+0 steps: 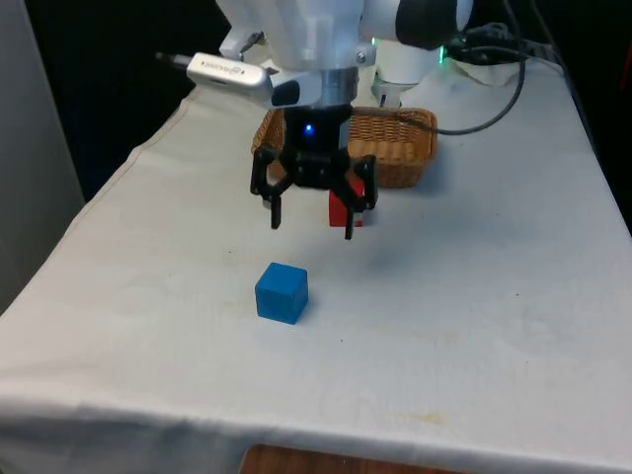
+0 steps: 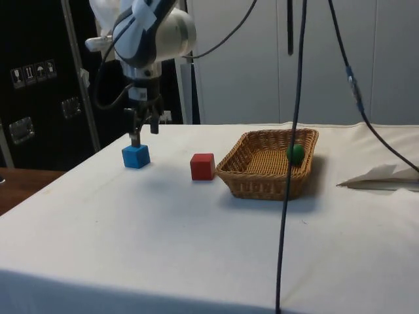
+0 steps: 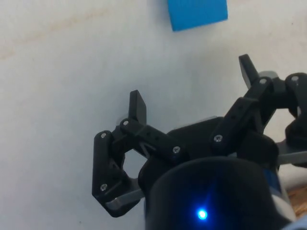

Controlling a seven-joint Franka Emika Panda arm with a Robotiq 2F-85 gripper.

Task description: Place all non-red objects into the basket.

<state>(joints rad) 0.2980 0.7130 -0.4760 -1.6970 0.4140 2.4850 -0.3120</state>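
Overall, white cloth (image 1: 474, 326), dark cabinets (image 2: 39, 85) behind.

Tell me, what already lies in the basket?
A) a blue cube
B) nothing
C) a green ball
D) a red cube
C: in the side view a small green ball sits inside the wicker basket, while the blue cube and the red cube stand on the cloth outside it.

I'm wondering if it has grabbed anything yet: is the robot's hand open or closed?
Open. The hand hangs above the cloth with its fingers spread wide and nothing between them; the blue cube sits untouched on the table.
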